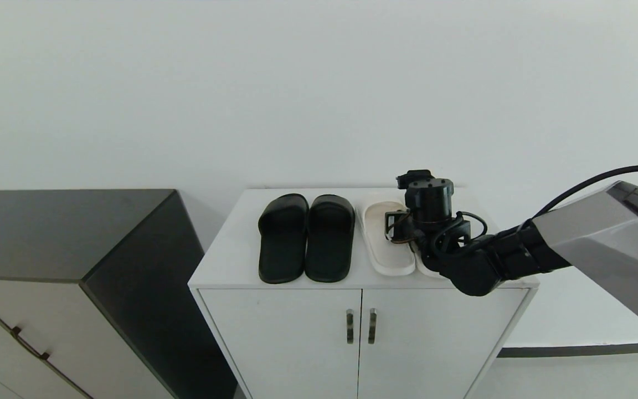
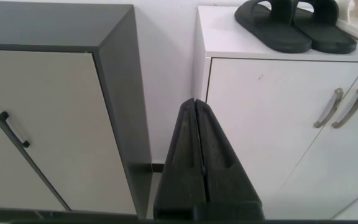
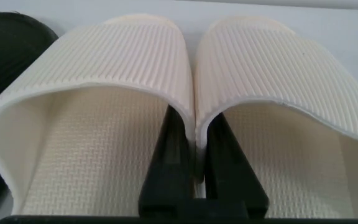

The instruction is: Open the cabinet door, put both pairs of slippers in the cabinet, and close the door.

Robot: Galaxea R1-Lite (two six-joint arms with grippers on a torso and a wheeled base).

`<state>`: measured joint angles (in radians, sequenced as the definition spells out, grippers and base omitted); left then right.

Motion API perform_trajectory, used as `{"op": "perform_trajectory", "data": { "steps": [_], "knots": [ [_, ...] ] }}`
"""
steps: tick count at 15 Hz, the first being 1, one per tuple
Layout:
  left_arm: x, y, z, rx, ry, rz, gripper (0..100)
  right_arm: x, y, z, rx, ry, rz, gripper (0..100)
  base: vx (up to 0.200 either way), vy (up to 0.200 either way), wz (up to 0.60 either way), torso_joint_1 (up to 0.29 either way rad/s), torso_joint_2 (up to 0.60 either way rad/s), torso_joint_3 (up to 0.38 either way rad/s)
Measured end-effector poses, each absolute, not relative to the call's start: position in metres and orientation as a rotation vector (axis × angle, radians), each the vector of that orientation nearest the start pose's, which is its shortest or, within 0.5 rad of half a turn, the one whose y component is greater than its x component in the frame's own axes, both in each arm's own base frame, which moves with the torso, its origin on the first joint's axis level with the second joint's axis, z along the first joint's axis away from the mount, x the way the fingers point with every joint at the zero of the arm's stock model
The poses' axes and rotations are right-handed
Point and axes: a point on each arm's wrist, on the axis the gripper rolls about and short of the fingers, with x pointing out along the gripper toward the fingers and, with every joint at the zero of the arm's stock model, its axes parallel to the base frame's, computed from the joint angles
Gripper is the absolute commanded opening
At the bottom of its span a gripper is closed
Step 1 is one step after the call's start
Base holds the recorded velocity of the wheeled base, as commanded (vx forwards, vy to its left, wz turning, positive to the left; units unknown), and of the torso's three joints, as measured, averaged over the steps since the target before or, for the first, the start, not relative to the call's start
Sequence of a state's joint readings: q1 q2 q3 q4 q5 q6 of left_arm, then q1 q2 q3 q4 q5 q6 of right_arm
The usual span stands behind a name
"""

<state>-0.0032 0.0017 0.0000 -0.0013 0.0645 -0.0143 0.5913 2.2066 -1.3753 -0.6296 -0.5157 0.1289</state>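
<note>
A pair of white slippers [image 1: 385, 244] lies on top of the white cabinet [image 1: 230, 244], at its right. A black pair [image 1: 305, 238] lies side by side to their left. My right gripper [image 1: 402, 230] sits at the white pair. In the right wrist view one finger is inside each white slipper [image 3: 129, 74], and the right gripper [image 3: 194, 124] is shut on the two inner strap walls pressed together. Both cabinet doors [image 1: 352, 343] are closed, with two metal handles [image 1: 348, 326] at the middle. My left gripper [image 2: 196, 109] is shut and holds nothing, low in front of the cabinet's [image 2: 266, 112] left side.
A taller dark cabinet [image 1: 75, 233] with a pale front and a dark handle [image 2: 11, 127] stands left of the white one, with a narrow gap between them. A plain white wall runs behind both. The black slippers [image 2: 297, 25] reach close to the white cabinet's front edge.
</note>
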Motion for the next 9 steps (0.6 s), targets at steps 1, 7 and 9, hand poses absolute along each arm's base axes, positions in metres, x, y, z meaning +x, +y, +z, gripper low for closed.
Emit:
{"op": "perform_trajectory", "data": {
  "steps": [1,7,9],
  "knots": [
    [-0.023,0.001,0.076,-0.014,0.0,0.054,0,0.377,0.241,0.148,0.017,0.168,0.066,0,0.0,0.0,0.0,0.0,0.0,0.0],
    [-0.023,0.001,0.076,-0.013,0.0,0.05,0,0.332,0.226,0.187,-0.017,0.13,0.111,0,0.0,0.0,0.0,0.0,0.0,0.0],
    [-0.023,0.001,0.076,-0.013,0.0,0.046,0,0.298,0.221,0.185,-0.039,0.174,0.208,0,0.0,0.0,0.0,0.0,0.0,0.0]
  ]
}}
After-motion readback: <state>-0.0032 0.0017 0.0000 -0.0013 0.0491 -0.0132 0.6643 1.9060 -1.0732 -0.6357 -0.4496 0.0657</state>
